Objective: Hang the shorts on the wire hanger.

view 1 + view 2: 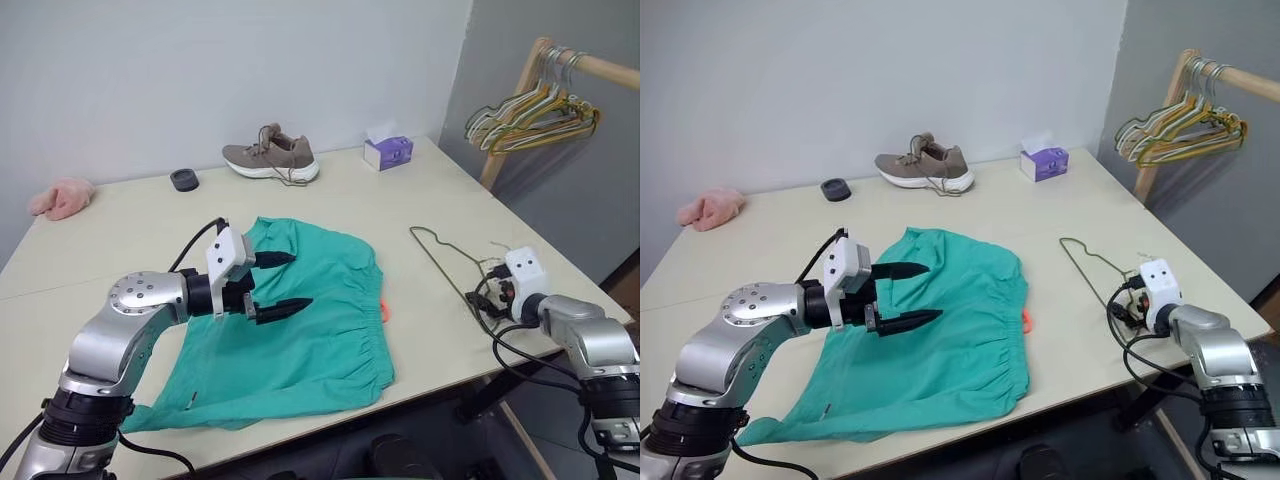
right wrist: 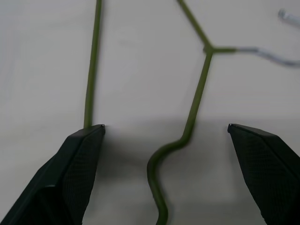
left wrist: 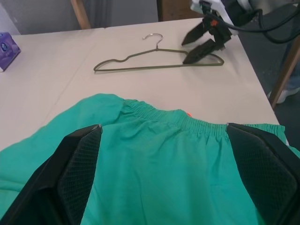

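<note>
shorts point(image 1: 310, 330): teal, spread flat | wire hanger point(image 1: 440, 258): olive, flat beside them

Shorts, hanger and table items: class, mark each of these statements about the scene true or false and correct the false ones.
1. The shorts lie flat on the table. True.
2. The wire hanger is threaded through the shorts. False: it lies on the table beside them, apart.
3. The right gripper has open fingers over the hanger. True.
4. The left gripper holds the shorts. False: it is open above them.
5. The shoe sits on the shorts. False: it stands near the wall.
</note>
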{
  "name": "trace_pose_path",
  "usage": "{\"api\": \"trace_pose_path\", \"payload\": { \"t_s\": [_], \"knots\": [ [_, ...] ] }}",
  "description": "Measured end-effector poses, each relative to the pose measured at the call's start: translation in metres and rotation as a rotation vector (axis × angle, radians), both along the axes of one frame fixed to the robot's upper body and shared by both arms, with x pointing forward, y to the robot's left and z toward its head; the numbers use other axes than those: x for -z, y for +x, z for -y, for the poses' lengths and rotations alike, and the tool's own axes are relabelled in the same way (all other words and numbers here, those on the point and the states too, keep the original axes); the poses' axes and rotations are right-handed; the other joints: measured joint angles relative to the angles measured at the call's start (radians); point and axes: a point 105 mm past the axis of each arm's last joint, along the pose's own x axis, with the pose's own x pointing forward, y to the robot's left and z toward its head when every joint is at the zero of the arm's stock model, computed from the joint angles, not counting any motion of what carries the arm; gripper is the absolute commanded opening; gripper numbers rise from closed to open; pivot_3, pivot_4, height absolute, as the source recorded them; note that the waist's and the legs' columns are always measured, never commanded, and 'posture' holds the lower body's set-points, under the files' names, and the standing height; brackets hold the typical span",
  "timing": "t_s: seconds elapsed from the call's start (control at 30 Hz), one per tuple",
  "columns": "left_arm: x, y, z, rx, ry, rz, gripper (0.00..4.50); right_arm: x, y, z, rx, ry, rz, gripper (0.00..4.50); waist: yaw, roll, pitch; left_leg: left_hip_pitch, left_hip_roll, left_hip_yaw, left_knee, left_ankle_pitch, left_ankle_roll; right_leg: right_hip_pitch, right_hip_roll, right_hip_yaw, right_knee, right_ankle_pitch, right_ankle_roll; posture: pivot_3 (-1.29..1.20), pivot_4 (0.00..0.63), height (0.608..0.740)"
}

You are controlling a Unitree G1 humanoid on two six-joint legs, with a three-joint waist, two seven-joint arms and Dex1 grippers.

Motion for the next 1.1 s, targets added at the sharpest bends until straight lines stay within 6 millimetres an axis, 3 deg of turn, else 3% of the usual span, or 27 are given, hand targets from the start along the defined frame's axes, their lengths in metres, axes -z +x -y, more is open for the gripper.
{"api": "trace_pose_path", "payload": {
  "t_s": [0.13, 0.47, 0.57, 0.77, 0.93, 1.1],
  "knots": [
    [0.0, 0.002, 0.003, 0.007, 0.008, 0.014, 4.5, 0.003, 0.004, 0.001, -0.038, 0.02, -0.066, 3.33, 0.0, -0.003, -0.002, 0.001, 0.0, 0.0, 0.001, 0.0, 0.0, 0.001, 0.0, 0.0, 0.0, 0.001, 0.001, -0.35, 0.0, 0.74],
    [-0.003, 0.006, 0.004, -0.011, 0.013, 0.04, 4.5, 0.014, 0.014, 0.021, 0.002, -0.013, -0.166, 0.02, 0.001, -0.023, -0.019, 0.002, 0.0, -0.003, 0.001, 0.0, 0.0, 0.004, 0.0, -0.002, -0.002, 0.001, 0.002, -0.34, 0.0, 0.74],
    [-0.002, 0.012, 0.0, -0.06, 0.013, 0.049, 4.5, 0.015, 0.02, 0.022, -0.031, -0.105, -0.118, 0.02, 0.001, -0.024, -0.021, 0.002, 0.0, -0.003, 0.002, 0.0, 0.0, 0.005, 0.0, -0.001, -0.005, 0.004, 0.005, -0.34, 0.0, 0.74],
    [0.012, 0.039, -0.041, -0.303, 0.024, 0.042, 4.5, 0.006, 0.032, 0.011, -0.083, -0.198, -0.009, 0.02, -0.004, -0.017, -0.016, 0.001, 0.0, -0.002, 0.003, 0.001, 0.001, 0.004, 0.0, 0.0, -0.004, 0.006, 0.008, -0.34, 0.0, 0.74],
    [0.01, 0.05, -0.055, -0.388, 0.008, 0.056, 4.5, -0.019, 0.043, -0.001, -0.148, -0.266, 0.13, 0.02, -0.008, -0.009, -0.011, -0.002, 0.0, -0.001, 0.001, 0.001, 0.001, -0.001, -0.001, 0.0, -0.002, 0.006, 0.008, -0.35, 0.0, 0.74],
    [0.006, 0.051, -0.057, -0.394, -0.043, 0.029, 4.5, -0.039, 0.043, -0.005, -0.209, -0.34, 0.23, 0.02, -0.011, -0.007, -0.01, -0.003, -0.001, -0.002, 0.0, 0.0, 0.001, -0.001, -0.001, 0.0, -0.003, 0.005, 0.008, -0.35, 0.0, 0.74]
  ]
}}
